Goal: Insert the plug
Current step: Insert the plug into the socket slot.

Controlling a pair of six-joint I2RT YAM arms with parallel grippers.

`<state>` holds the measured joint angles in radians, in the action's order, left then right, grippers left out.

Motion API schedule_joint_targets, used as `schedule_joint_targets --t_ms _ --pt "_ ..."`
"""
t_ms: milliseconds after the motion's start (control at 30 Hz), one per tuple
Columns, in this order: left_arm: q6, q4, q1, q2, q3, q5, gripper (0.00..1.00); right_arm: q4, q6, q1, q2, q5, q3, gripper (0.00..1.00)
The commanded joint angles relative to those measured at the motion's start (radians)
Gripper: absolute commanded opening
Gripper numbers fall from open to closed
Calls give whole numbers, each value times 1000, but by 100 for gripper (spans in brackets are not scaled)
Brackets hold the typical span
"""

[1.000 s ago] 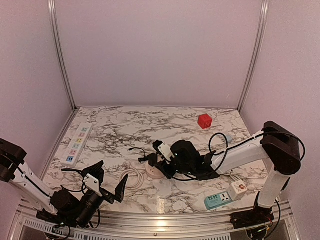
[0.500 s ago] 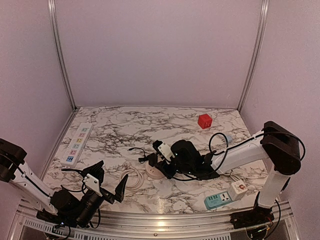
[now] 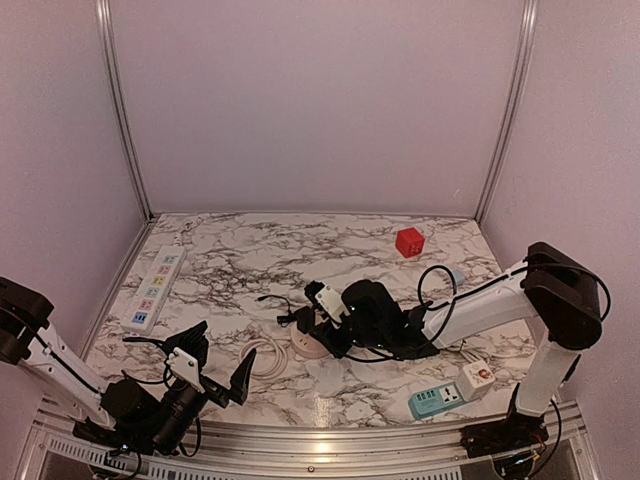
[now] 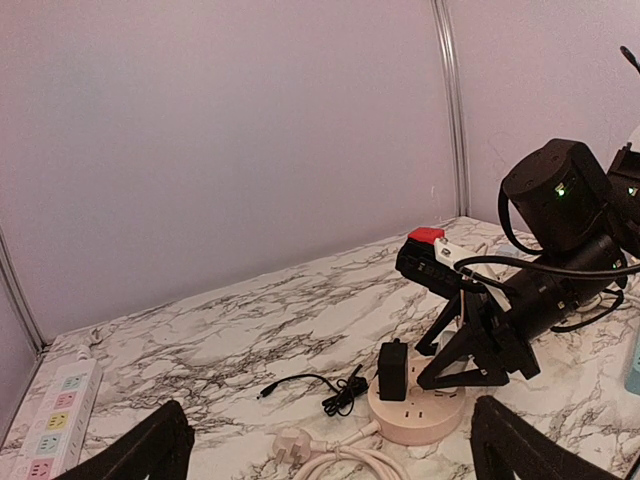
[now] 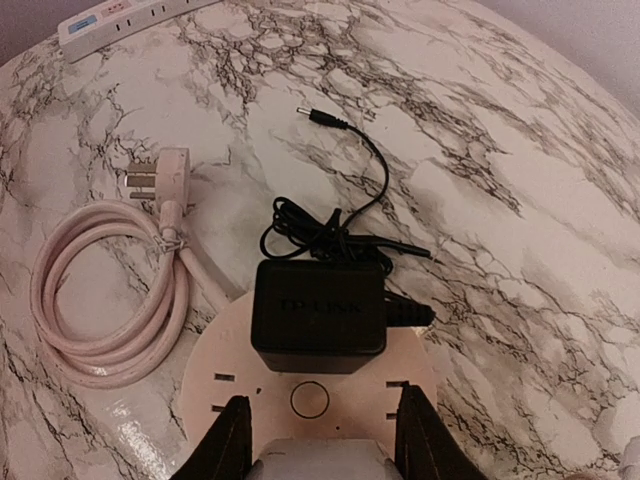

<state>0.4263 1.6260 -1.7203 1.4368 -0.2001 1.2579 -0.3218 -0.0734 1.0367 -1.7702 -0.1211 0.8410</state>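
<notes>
A black adapter plug (image 5: 318, 315) stands upright on the round pink socket hub (image 5: 225, 385), seated at its far side; its thin black cord (image 5: 330, 235) lies bunched just beyond. From the left wrist the plug (image 4: 392, 370) rises from the hub (image 4: 425, 425). My right gripper (image 5: 320, 435) hovers low over the hub's near half, behind the plug, jaws closed on a white object. In the overhead view it (image 3: 328, 335) sits above the hub (image 3: 305, 345). My left gripper (image 3: 220, 362) rests near the table's front left, wide open and empty.
The hub's pink cable coil (image 5: 100, 300) and its plug (image 5: 155, 175) lie left of it. A long white power strip (image 3: 155, 285) runs along the left edge. A red cube (image 3: 409, 242) sits at the back right. A teal socket block (image 3: 438, 401) lies front right.
</notes>
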Motion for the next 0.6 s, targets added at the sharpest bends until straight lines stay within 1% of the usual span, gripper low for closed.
schedule_joint_targets --t_ms 0,333,567 --pt "1 147 7 2 -12 9 99 21 4 5 11 -2 18 0" --pt "4 147 8 11 -17 9 99 17 5 5 20 -3 12 0" --pt "4 147 9 14 -18 11 99 6 7 5 38 47 5 0"
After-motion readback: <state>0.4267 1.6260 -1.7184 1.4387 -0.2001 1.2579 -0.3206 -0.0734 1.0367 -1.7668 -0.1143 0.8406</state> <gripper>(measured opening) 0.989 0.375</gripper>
